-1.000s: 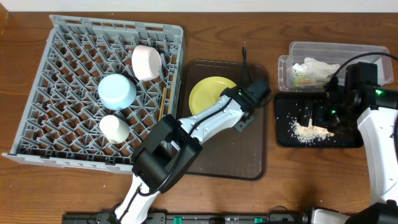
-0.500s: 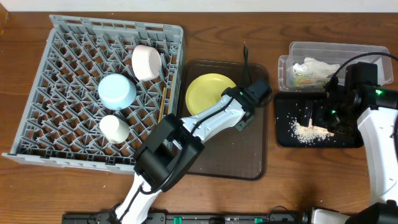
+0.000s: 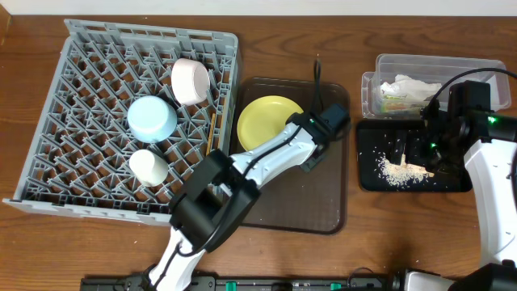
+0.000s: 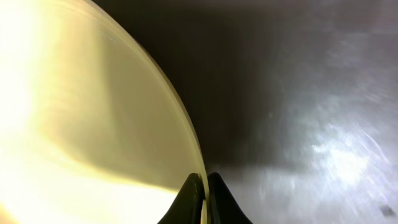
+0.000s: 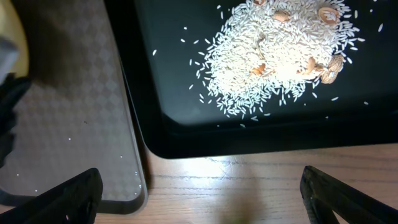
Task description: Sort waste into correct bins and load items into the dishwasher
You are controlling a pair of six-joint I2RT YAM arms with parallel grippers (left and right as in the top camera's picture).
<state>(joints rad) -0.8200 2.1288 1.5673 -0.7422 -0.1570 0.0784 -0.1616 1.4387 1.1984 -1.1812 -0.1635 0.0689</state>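
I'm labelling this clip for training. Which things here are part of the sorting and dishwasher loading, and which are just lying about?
Part of the job: rack, yellow plate pinched by the left gripper, blue bowl, cream bowl, white cup, chopsticks, clear tub, napkin, black tray, rice.

Lying about: brown serving tray under the plate, black cord at its far edge.

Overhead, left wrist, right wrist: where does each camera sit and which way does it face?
Overhead: above the table, facing down; left arm, right arm show.
Left wrist: close to the round yellow plate, facing along its rim; left gripper shows.
Right wrist: above the shallow glossy black tray, facing down; right gripper shows.
Overhead and right wrist share that tray.
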